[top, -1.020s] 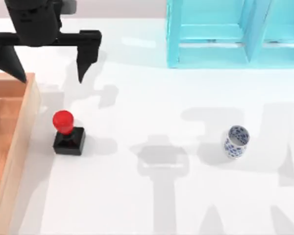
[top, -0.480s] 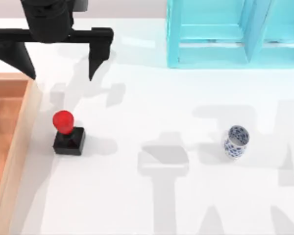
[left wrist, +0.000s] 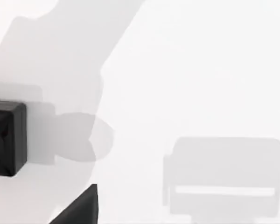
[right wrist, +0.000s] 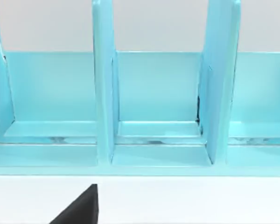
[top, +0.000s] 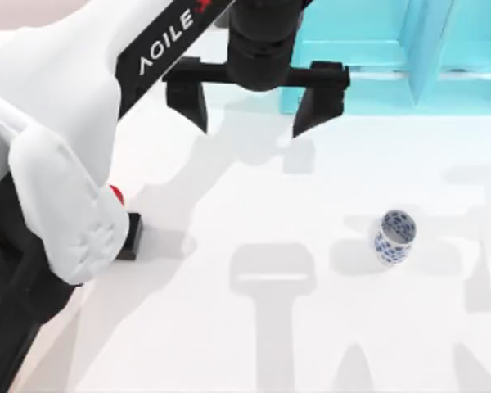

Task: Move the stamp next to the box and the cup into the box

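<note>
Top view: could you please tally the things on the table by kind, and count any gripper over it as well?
Stamp, partly hidden under the left arm: 1
Cup: 1
Turquoise shelf: 1
Left gripper, open, above the table just in front of the shelf: 1
Total: 4

Rendered simulation: blank white table [top: 311,344], turquoise shelf [top: 368,74].

The left arm [top: 57,155] is reaching from seven o'clock toward one o'clock in the top view, its white links sweeping across the left half. The left gripper [top: 256,105] is hanging near twelve o'clock, black fingers [top: 189,102] spread wide and seemingly gripping nothing.
</note>
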